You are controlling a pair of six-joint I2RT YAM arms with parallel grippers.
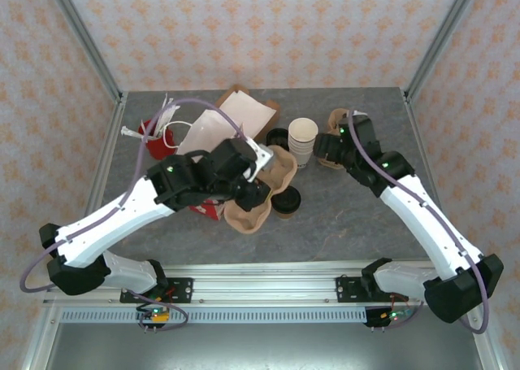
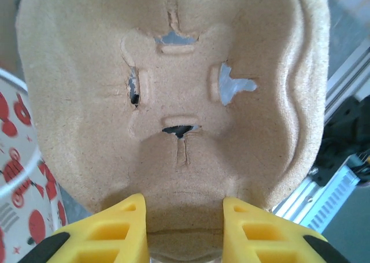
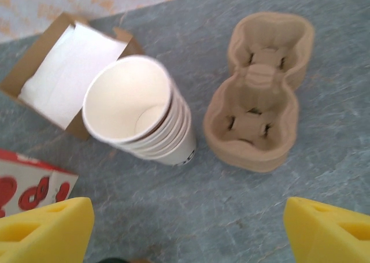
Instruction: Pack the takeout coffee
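Tabletop [image 1: 349, 224] of grey, stone-veined sheet, enclosed on three sides by walls [image 1: 260, 28] papered in a peach floral pattern. Metal posts [image 1: 84, 37] stand at the corners, and a metal rail [image 1: 268, 289] along the near edge carries both arm bases. Left gripper [image 2: 185, 208]: fingers clamped on the near rim of a brown pulp cup tray [image 2: 173, 101], whose pocket faces the wrist camera. Takeout coffee [image 1: 286, 201]: black-lidded cup standing on the table just beside that tray's right edge, apart from both grippers. Right gripper [image 3: 188, 214]: fingers wide apart with nothing between them, hovering above bare table near a stack of white cups [image 3: 139, 110] and a second tray [image 3: 260, 95]. Beyond the cups lies an open cardboard box [image 3: 63, 72] lined with white paper.
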